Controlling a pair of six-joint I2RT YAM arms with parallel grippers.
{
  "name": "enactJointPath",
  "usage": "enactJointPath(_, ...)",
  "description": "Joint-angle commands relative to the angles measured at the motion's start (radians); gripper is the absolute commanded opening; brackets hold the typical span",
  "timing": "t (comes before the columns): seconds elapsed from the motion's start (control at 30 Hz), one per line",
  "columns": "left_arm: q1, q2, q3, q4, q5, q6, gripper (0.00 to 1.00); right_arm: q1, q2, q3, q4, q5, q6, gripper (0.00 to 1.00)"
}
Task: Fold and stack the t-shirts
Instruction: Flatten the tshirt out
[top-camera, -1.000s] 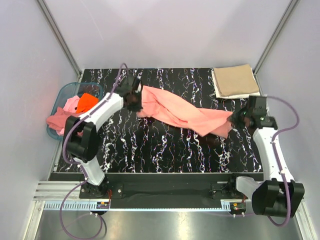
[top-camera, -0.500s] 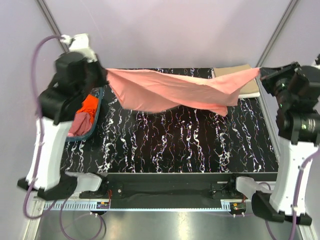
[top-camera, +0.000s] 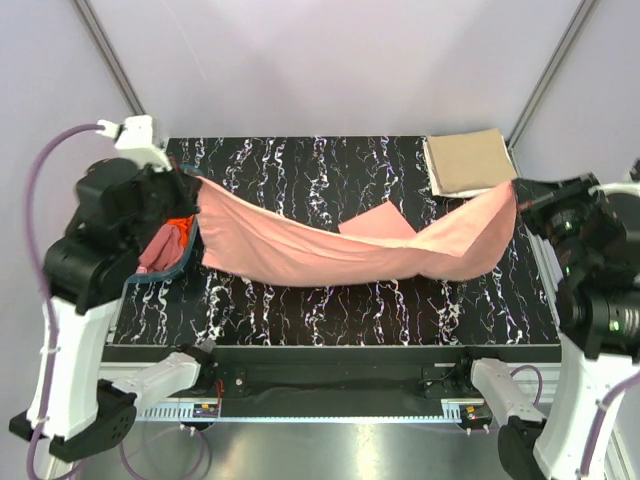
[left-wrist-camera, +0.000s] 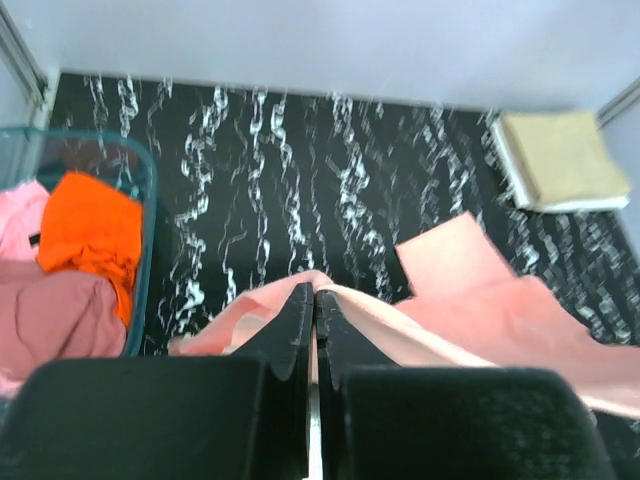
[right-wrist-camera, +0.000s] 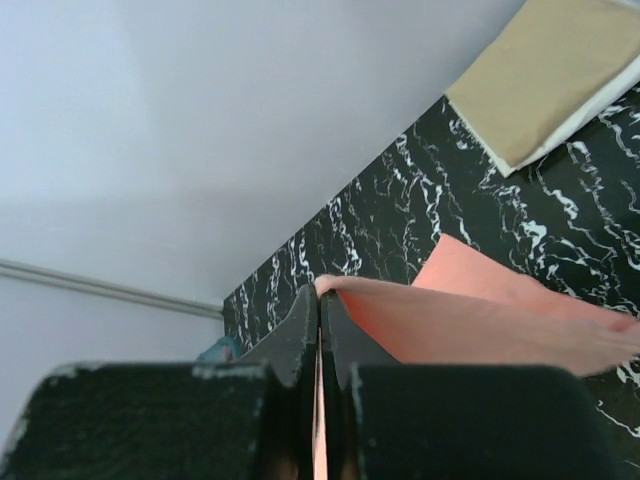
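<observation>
The desk (top-camera: 300, 300) has the salmon-pink t-shirt (top-camera: 330, 255) slung above its middle, stretched from left edge to right edge, belly sagging and one flap apparently on the surface. A teal basket (left-wrist-camera: 148, 190) of other t-shirts (left-wrist-camera: 90, 225) sits at the left edge, and a folded tan t-shirt (top-camera: 470, 162) lies in the far right corner. The left claw (left-wrist-camera: 314, 292) and right claw (right-wrist-camera: 319, 292) are each pinched closed on a shirt edge. A thin pinch could slip, and the sagging cloth may land twisted.

The left arm (top-camera: 72, 340) and right arm (top-camera: 575, 410) wore white link shells between bulky black joint housings. A lilac cable (top-camera: 33, 195) looped along each. The left gripper (left-wrist-camera: 314, 293) and right gripper (right-wrist-camera: 319, 293) had slim, black, wedge-shaped fingers.
</observation>
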Motion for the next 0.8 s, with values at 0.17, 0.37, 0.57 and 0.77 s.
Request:
enactJointPath(0.17, 0.036, 0.311, 0.089, 0.268, -0.030, 0.103, 0.00, -0.003, 0.371, 0.056, 0.367, -0.194, 0.010, 0.00)
enactJointPath(0.37, 0.141, 0.650, 0.575, 0.248, -0.001, 0.054, 0.00, -0.003, 0.767, 0.553, 0.376, -0.275, -0.031, 0.00)
enactJointPath(0.57, 0.189, 0.679, 0.746, 0.360, 0.063, 0.039, 0.00, -0.018, 1.077, 1.267, 0.214, -0.197, -0.077, 0.00)
enactJointPath(0.77, 0.191, 0.315, 0.269, 0.598, 0.085, 0.030, 0.00, -0.061, 0.837, 0.966, 0.273, -0.139, -0.046, 0.00)
